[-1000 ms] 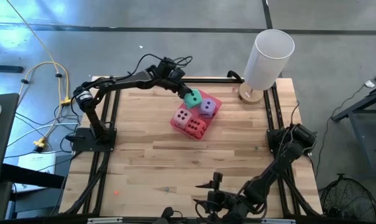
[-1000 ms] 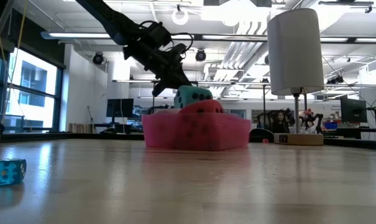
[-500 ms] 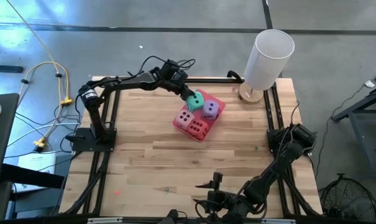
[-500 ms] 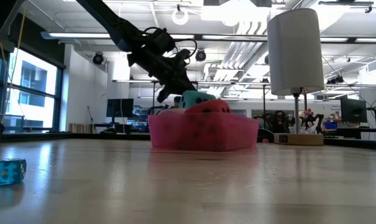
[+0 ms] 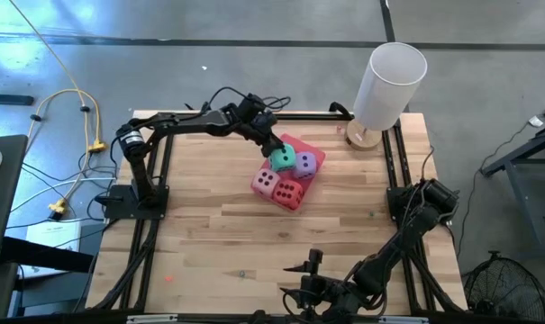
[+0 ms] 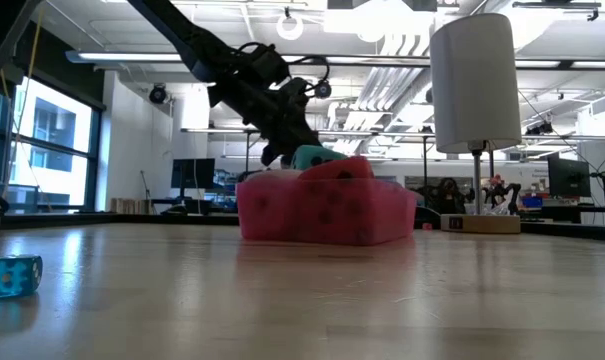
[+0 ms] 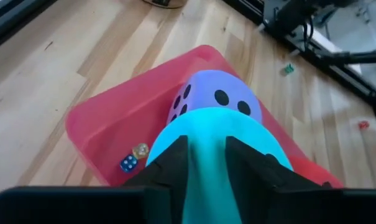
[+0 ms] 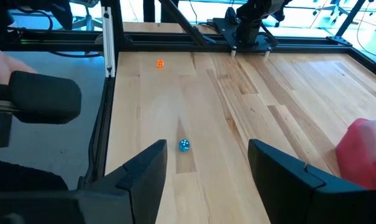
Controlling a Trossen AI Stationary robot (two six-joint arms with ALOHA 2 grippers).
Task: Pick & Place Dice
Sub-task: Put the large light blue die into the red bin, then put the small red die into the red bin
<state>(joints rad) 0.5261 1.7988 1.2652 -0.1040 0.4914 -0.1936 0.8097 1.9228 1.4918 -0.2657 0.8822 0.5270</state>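
The left tool reaches over the pink tray near the table's far edge, its two fingers slightly apart at the edge of the teal die, which sits on top of the pile. Four large dice are there: the teal one, a purple die just beside it, a pale pink die and a red die on the near side. The purple die shows pips toward the left wrist camera. Two tiny dice lie on the tray floor. A small blue die and an orange one rest on the bare wood. A white cylinder stands at the far right corner. The right tool waits at the near edge, jaws apart, empty.
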